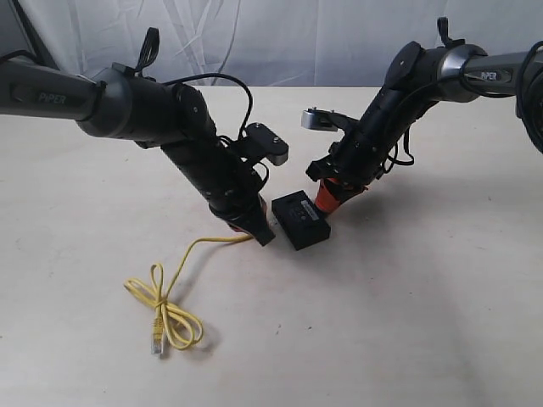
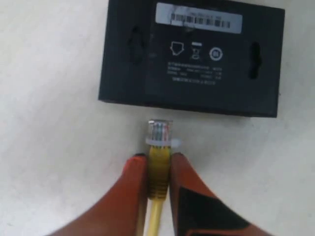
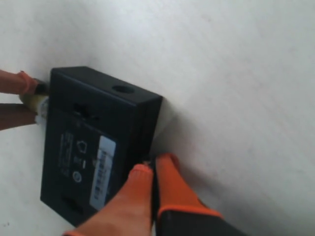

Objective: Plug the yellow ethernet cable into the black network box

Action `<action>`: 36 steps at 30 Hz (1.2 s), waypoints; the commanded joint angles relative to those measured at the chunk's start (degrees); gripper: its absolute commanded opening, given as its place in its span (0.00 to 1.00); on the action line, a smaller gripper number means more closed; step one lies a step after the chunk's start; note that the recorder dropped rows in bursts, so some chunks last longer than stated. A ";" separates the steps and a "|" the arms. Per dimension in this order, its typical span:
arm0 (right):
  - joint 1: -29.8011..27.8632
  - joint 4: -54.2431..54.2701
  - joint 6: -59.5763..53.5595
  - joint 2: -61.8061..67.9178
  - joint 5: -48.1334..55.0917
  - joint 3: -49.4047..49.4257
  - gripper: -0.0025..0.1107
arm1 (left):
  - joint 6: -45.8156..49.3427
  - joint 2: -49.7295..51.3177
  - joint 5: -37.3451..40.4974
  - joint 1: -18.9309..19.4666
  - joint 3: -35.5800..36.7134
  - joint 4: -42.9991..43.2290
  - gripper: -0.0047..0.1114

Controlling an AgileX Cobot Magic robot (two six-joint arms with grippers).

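Observation:
The black network box (image 1: pixel 300 220) lies flat on the table, white label strip up (image 2: pixel 199 17). My left gripper (image 2: pixel 158 158) is shut on the yellow ethernet cable (image 2: pixel 159 169) just behind its clear plug (image 2: pixel 160 132). The plug points at the box's near side (image 2: pixel 187 105), a short gap away. The rest of the cable (image 1: pixel 174 292) trails in a loop toward the front left, with its free plug (image 1: pixel 157 347) at the end. My right gripper (image 3: pixel 153 166) is shut with nothing in it, its orange tips pressed against the box's far side (image 3: pixel 145 123).
A pale table (image 1: pixel 407 322) carries everything. Both black arms (image 1: pixel 127 106) (image 1: pixel 407 93) lean in over the middle. A white cloth backdrop (image 1: pixel 297 34) hangs behind the table's far edge.

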 commanded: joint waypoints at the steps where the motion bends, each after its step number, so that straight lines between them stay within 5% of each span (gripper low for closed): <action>1: 0.10 -1.52 -2.45 0.05 -0.66 0.24 0.01 | -0.58 -0.26 4.06 -0.16 0.38 4.16 0.04; 20: 0.10 -2.03 -3.43 0.16 -1.62 0.24 0.01 | -4.16 0.24 12.69 -0.17 -8.62 8.44 0.04; 36: 0.10 -1.39 -3.43 0.16 -1.75 0.24 0.01 | -6.73 1.73 9.84 -1.68 -10.10 11.61 0.04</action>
